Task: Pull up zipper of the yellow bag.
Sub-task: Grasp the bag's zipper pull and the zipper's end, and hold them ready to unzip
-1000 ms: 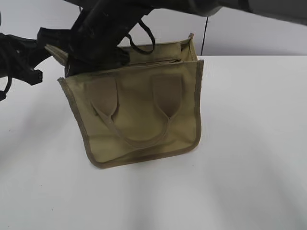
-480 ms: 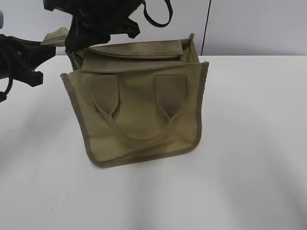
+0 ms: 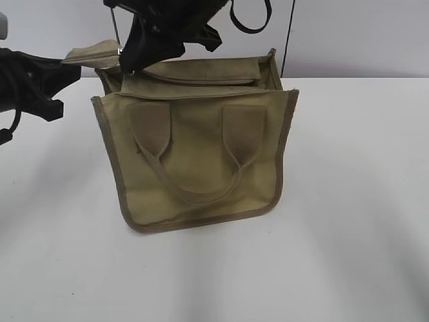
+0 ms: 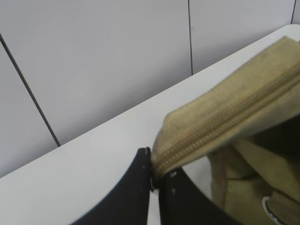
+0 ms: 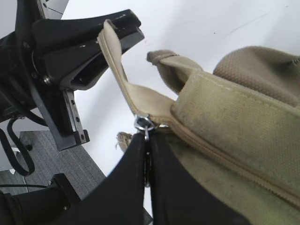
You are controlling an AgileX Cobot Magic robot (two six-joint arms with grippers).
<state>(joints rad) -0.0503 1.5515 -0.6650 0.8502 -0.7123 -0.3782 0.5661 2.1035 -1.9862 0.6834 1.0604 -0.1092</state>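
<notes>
The yellow bag [image 3: 201,161] stands upright on the white table, handles hanging down its front. My left gripper [image 3: 67,62] is shut on the fabric tab at the left end of the zipper; in the left wrist view [image 4: 153,164] its jaws pinch the end of the zipper tape [image 4: 225,119]. My right gripper [image 3: 131,64] reaches down from above to the bag's top left corner. It is shut on the silver pull tab [image 5: 143,123], right next to the tab held by the left gripper [image 5: 117,26]. The zip line [image 5: 225,161] running away from the pull looks open.
The white table [image 3: 348,201] spreads around the bag, with a grey wall behind it. A black cable loop [image 3: 251,20] hangs from the right arm above the bag. The table's left edge and grey floor [image 5: 47,154] show in the right wrist view.
My right arm has lifted and shifted right along the bag's top. The bag has moved slightly right and stands straighter. The left gripper has stayed in place.
</notes>
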